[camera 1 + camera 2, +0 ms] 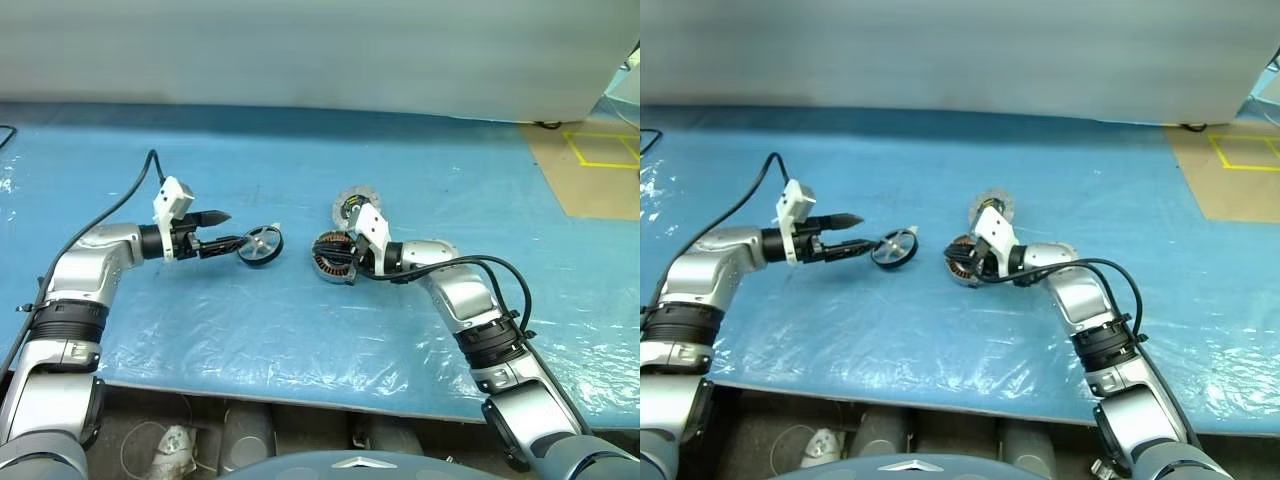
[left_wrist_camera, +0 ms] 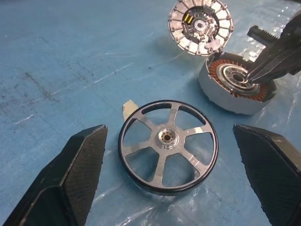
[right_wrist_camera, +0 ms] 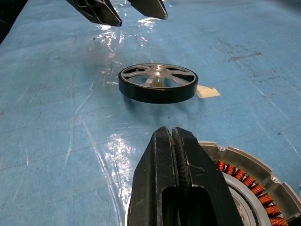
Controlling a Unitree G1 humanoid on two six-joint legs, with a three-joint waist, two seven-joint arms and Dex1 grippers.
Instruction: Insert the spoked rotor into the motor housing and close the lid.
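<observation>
The spoked rotor [image 2: 168, 146], a silver wheel with a black rim, lies flat on the blue sheet. My left gripper [image 1: 224, 230] hangs open just short of it, one finger [image 2: 70, 179] to each side, touching nothing. To the right sits the motor housing [image 1: 335, 257], open side up, with its copper windings around a silver hub [image 2: 237, 82]. My right gripper [image 3: 171, 133] is shut, and its tips rest over the hub with nothing between them. The lid [image 1: 353, 205], dark centre up, lies just behind the housing.
A small tan scrap of tape [image 3: 207, 91] lies beside the rotor. Crinkled clear plastic [image 1: 300, 340] covers the blue table top down to its front edge. A brown sheet with yellow tape lines [image 1: 600, 150] is at the far right.
</observation>
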